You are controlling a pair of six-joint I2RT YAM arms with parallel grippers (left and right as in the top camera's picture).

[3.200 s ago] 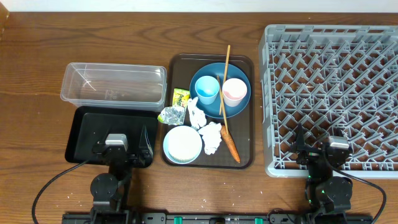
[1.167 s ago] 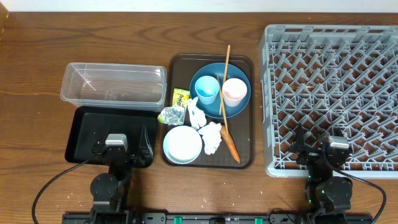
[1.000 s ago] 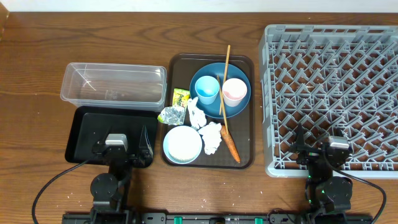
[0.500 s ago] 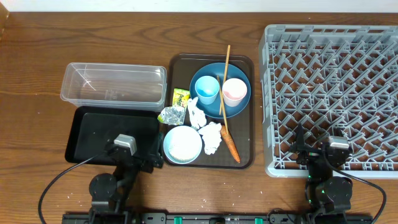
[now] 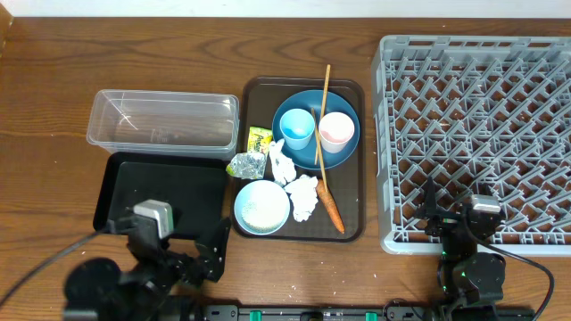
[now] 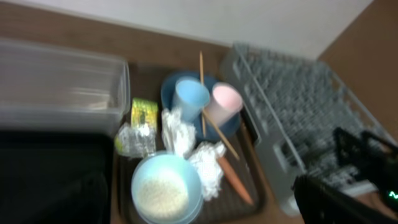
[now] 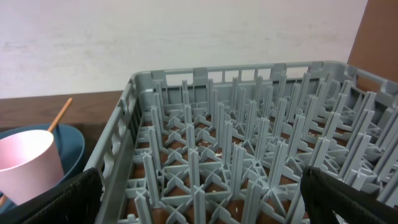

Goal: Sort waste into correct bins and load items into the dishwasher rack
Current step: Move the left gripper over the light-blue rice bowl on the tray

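On the brown tray, the small bowl (image 5: pixel 261 207) holds white rice (image 6: pixel 163 195). Tissues (image 5: pixel 303 196), the carrot (image 5: pixel 330 209), the foil wrapper (image 5: pixel 245 165) and the yellow-green packet (image 5: pixel 259 140) lie around it. The blue plate (image 5: pixel 302 102) carries the light blue cup (image 5: pixel 296 127), the pink cup (image 5: pixel 336 131) and a chopstick (image 5: pixel 323 107). The clear tub (image 5: pixel 163 122) and black tray (image 5: pixel 169 183) stand to the left. The grey rack (image 5: pixel 482 116) is at the right. My left gripper (image 5: pixel 210 254) is open and empty off the tray's front left corner. My right gripper (image 5: pixel 451 214) is open and empty at the rack's near edge.
The brown serving tray (image 5: pixel 352 227) sits between the bins and the rack. Bare wooden table runs along the front edge and behind the tub. A wall backs the table in both wrist views.
My left arm has shifted a little, and its gripper now sits further left and nearer the front, at the black tray's front edge. The right arm has not moved.
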